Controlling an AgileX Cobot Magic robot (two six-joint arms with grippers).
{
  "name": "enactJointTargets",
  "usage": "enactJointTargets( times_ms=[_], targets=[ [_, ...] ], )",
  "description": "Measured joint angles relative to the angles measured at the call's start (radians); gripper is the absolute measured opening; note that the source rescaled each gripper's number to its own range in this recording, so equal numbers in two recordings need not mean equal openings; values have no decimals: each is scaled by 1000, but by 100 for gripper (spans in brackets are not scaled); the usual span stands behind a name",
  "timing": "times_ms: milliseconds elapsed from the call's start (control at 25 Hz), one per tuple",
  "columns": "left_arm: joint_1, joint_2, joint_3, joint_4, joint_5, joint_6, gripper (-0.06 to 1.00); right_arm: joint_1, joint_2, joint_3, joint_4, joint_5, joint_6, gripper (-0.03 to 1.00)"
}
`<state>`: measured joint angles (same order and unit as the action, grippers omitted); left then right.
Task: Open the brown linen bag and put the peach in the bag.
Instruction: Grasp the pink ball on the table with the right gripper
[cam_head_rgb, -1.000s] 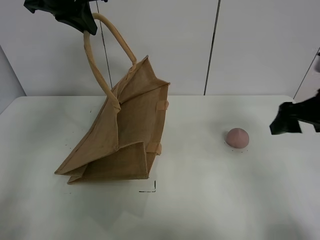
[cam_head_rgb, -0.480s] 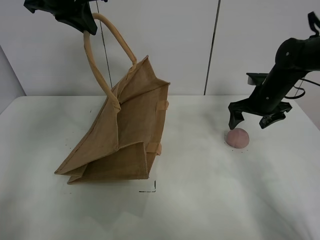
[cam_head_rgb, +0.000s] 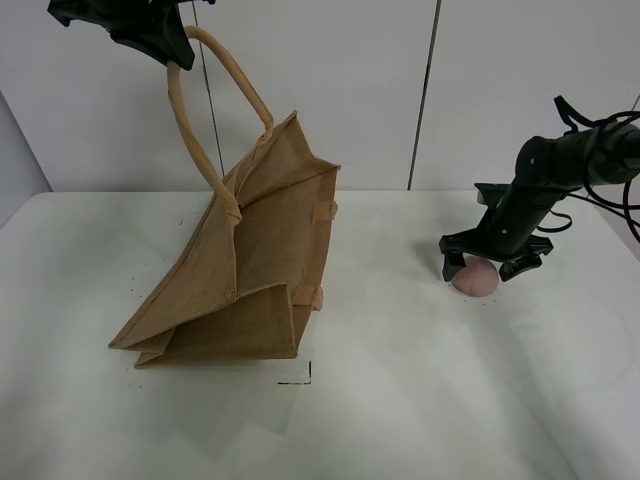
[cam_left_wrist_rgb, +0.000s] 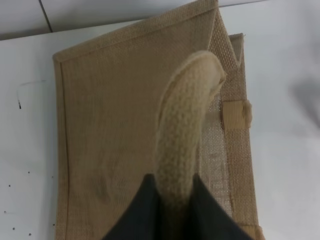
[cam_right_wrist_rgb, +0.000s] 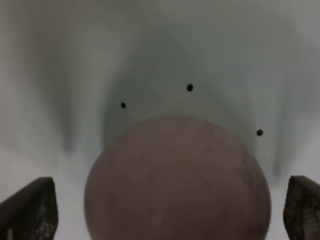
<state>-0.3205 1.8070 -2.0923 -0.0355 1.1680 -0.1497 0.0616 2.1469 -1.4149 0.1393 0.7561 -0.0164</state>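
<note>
The brown linen bag (cam_head_rgb: 245, 265) stands tilted on the white table, held up by one beige handle (cam_head_rgb: 195, 120). My left gripper (cam_head_rgb: 165, 45) is shut on that handle at the top left; the left wrist view shows the handle (cam_left_wrist_rgb: 185, 130) pinched between the dark fingers above the bag (cam_left_wrist_rgb: 110, 130). The pink peach (cam_head_rgb: 476, 277) lies on the table at the right. My right gripper (cam_head_rgb: 487, 265) is open and down over it, one finger on each side. In the right wrist view the peach (cam_right_wrist_rgb: 177, 180) fills the gap between the fingertips (cam_right_wrist_rgb: 30, 210).
The white table (cam_head_rgb: 400, 400) ends at a white wall behind. A small black corner mark (cam_head_rgb: 303, 378) lies in front of the bag. Small black dots (cam_right_wrist_rgb: 189, 87) mark the table by the peach.
My right arm has swung in from the right edge and come down, open, over the peach. The left gripper and the bag have not moved.
</note>
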Motion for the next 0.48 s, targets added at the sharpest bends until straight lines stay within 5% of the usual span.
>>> enactJointTargets(
  times_ms=[120, 240, 320, 400, 480],
  targets=[
    [0, 0, 0, 0, 0, 0, 0, 0, 3, 0, 0, -9, 2, 93],
    [0, 0, 0, 0, 0, 0, 0, 0, 3, -3, -2, -12, 2, 57],
    [0, 0, 0, 0, 0, 0, 0, 0, 1, -4, -2, -12, 2, 17],
    [0, 0, 0, 0, 0, 0, 0, 0, -1, -13, -2, -7, 2, 2],
    [0, 0, 0, 0, 0, 0, 0, 0, -2, -39, 1, 29, -7, 0]
  ],
)
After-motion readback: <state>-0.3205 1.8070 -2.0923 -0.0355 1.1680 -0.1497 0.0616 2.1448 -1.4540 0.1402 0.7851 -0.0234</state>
